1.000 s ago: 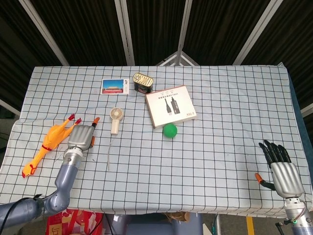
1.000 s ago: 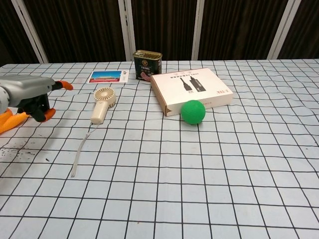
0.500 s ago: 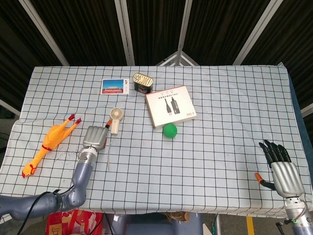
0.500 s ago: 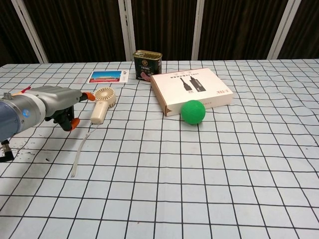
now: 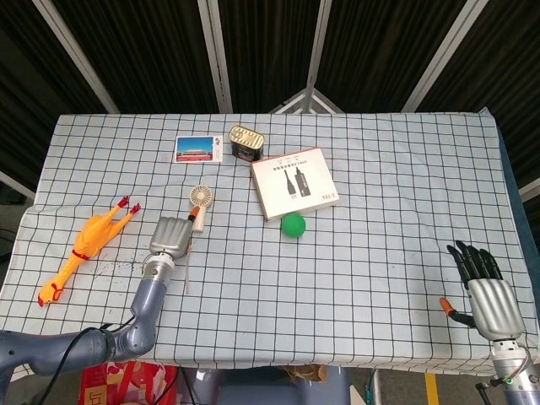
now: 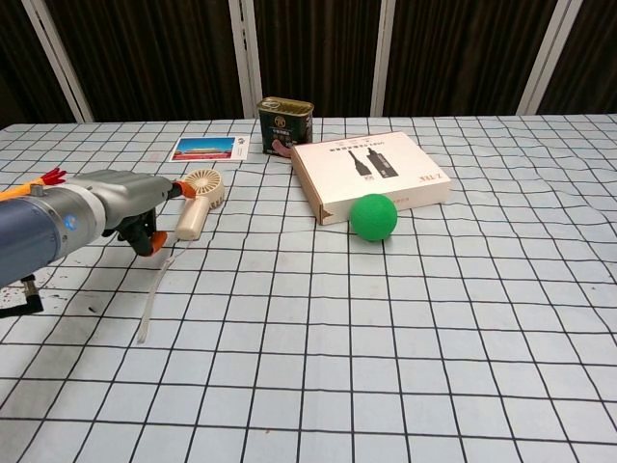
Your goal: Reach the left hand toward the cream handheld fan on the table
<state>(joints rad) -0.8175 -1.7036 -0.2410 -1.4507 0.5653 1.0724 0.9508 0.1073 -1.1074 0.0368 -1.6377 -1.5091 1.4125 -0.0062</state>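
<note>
The robot's left hand point(image 5: 171, 236), holding nothing, fingers apparently loosely curled, hovers just beside the cream plastic handheld fan point(image 5: 199, 202).

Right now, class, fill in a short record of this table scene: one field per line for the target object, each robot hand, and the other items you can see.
target: cream handheld fan, lying flat on the checked tablecloth
left robot hand: beside the fan's handle, holding nothing
right robot hand: near the table's right front corner, fingers apart, holding nothing
strap: white strap trailing from the fan
other items: rubber chicken; postcard; tin can; flat box; green ball
</note>
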